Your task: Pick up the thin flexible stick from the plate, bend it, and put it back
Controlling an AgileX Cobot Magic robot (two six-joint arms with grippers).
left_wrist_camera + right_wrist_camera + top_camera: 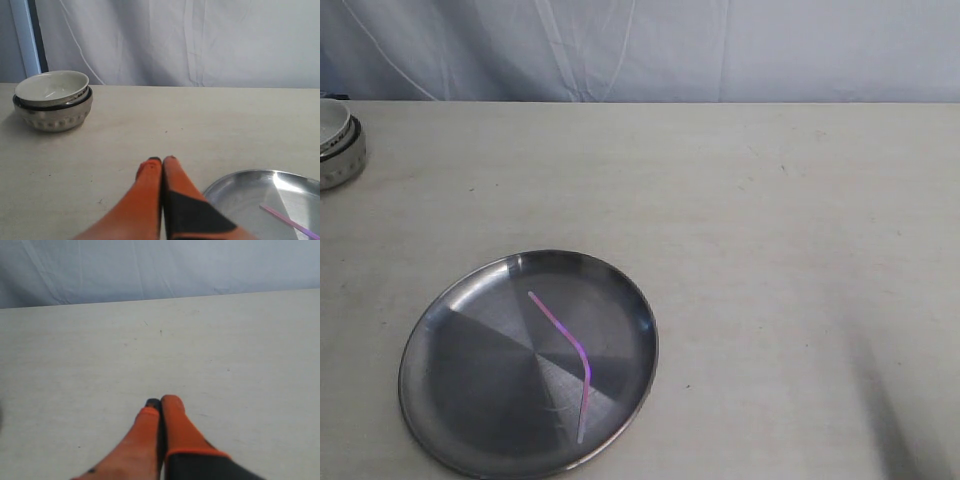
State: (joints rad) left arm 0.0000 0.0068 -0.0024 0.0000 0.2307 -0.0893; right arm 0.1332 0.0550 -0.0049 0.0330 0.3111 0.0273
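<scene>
The thin pink-purple stick (567,352) lies in the steel plate (460,370) at the front left of the table, kinked at mid-length; one end of the stick (290,223) shows in the left wrist view on the plate (240,192). My left gripper (162,160) is shut with nothing in it, over bare table beside the plate's rim. My right gripper (161,402) is shut and empty above bare table, away from the plate. Neither gripper shows in the exterior view.
A small white bowl in a dark-rimmed metal bowl sits at the far left back of the table (770,220), also at the exterior view's left edge as the bowl (338,142). A pale curtain (640,45) hangs behind the table.
</scene>
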